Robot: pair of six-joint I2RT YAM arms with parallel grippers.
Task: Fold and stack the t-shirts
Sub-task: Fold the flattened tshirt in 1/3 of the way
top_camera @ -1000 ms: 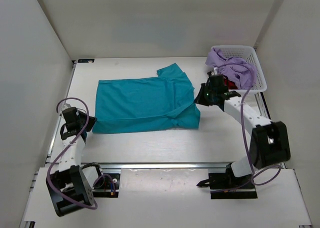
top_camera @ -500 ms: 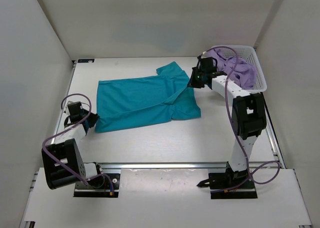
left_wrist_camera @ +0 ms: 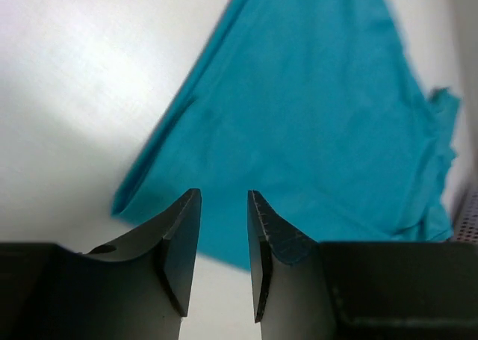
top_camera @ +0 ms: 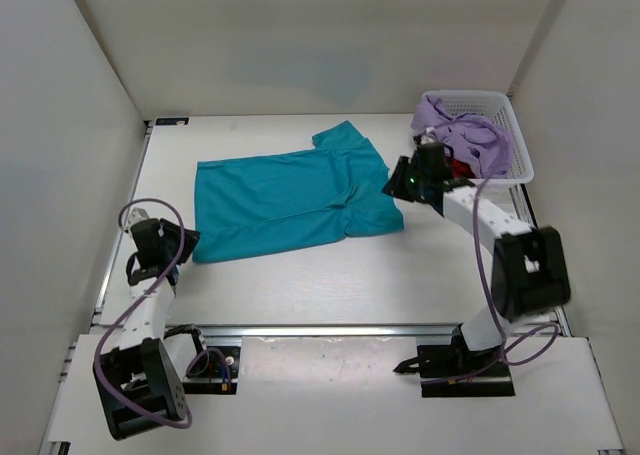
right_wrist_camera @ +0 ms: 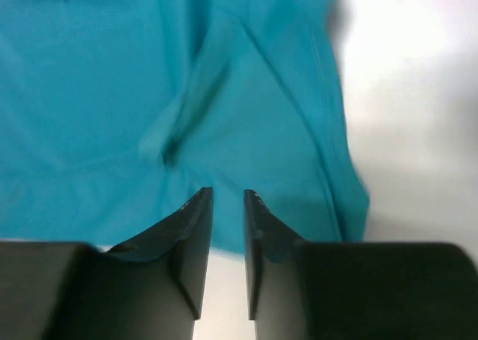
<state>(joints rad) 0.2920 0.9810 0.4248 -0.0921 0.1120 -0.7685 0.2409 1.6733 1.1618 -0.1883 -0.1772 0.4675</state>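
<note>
From above, the teal t-shirt (top_camera: 290, 195) lay flat, its long axis running 9 to 3 o'clock. The left gripper (top_camera: 185, 240) sat just off its 8 o'clock corner and the right gripper (top_camera: 395, 183) at its 3 o'clock edge, with the basket (top_camera: 500, 100) holding the lavender t-shirt (top_camera: 470, 135) and red t-shirt (top_camera: 458, 165) close by at 2 o'clock. The left wrist view showed jaws slightly parted and empty, with the teal t-shirt spreading toward 1 o'clock. The right wrist view showed a similar narrow, empty gap, and the shirt filled 9 to 1 o'clock.
</note>
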